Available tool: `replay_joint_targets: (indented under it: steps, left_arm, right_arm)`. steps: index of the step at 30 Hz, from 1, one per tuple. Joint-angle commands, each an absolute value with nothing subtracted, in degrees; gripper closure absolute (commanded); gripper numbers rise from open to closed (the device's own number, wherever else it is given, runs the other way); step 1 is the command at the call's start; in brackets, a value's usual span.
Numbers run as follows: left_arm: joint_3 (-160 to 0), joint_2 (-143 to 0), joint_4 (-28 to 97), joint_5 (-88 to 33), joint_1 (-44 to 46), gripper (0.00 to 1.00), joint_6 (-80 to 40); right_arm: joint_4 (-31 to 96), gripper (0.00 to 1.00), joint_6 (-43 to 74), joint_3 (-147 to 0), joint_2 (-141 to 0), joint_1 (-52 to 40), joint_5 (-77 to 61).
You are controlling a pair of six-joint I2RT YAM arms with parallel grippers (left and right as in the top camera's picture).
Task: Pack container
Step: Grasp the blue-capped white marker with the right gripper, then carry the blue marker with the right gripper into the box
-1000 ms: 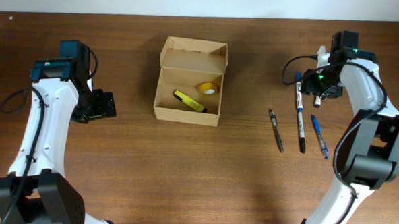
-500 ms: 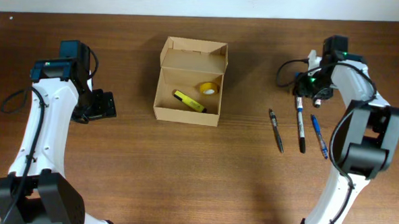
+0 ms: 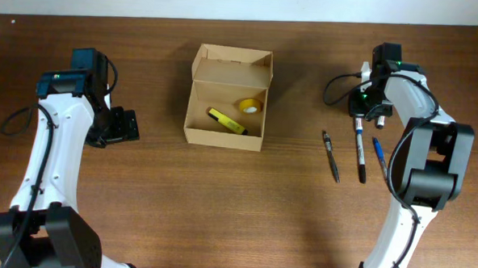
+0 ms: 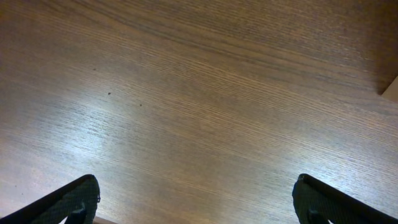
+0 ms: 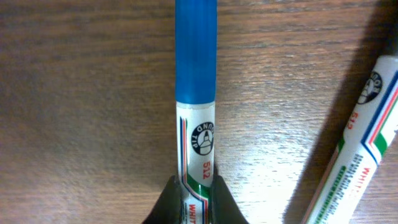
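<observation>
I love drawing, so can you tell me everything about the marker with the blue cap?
The marker has a shiny blue cap and a white, plastic-looking barrel printed with a round logo, the number 512 and coloured stripes. It lies flat on the brown wooden table with its cap on. The right arm's fingers are shut on its barrel, one on each side. A similar marker lies beside it, not touching.

Left gripper agape above wooden table
</observation>
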State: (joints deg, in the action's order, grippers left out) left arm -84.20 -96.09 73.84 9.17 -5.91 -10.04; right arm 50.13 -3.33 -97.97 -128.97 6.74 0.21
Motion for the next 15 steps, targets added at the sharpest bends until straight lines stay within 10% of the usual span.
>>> replay_joint_targets:
  steps: [1, 15]
  left_arm:
    - [-83.88, -95.68, 73.71, 8.78, -6.13, 0.00, -9.32]
    - [-83.88, -95.68, 73.71, 8.78, -6.13, 0.00, -9.32]
  right_arm:
    - [50.98, 0.96, -2.46, -97.67, -130.98, 6.37, 1.08]
    - [69.67, 0.96, -2.50, -128.70, -124.84, 1.34, -6.04]
